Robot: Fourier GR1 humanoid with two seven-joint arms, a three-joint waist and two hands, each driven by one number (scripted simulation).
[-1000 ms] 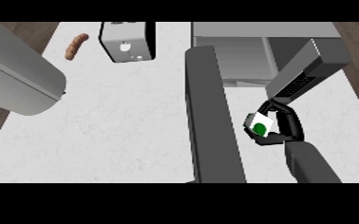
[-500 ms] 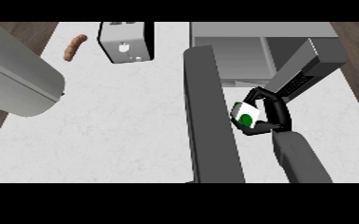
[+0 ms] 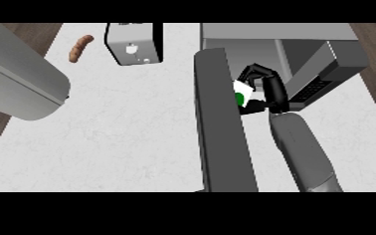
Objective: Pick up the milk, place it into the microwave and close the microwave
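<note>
We see one small white milk carton with a green round mark [image 3: 241,96], curled round by our black right hand [image 3: 269,88], which grips it just beside the inner face of the dark grey open microwave door [image 3: 223,129] and in front of the grey microwave [image 3: 294,50]. The carton is partly hidden by the door's edge, so we cannot tell which way its top points or how its long axis runs; the green mark faces up toward the camera (no writing can be read on it). The grey right forearm [image 3: 305,154] comes up from the lower edge toward the hand. The microwave's cavity stands open, and a dark panel with small keys shows at its right. On the pale speckled worktop [image 3: 117,129] we count one silver toaster with a white dial [image 3: 134,44] near the far edge, and one brown sausage [image 3: 79,48] lying apart to its left, tilted. A large grey rounded shape [image 3: 28,84] fills the left edge; the left hand does not show.
</note>
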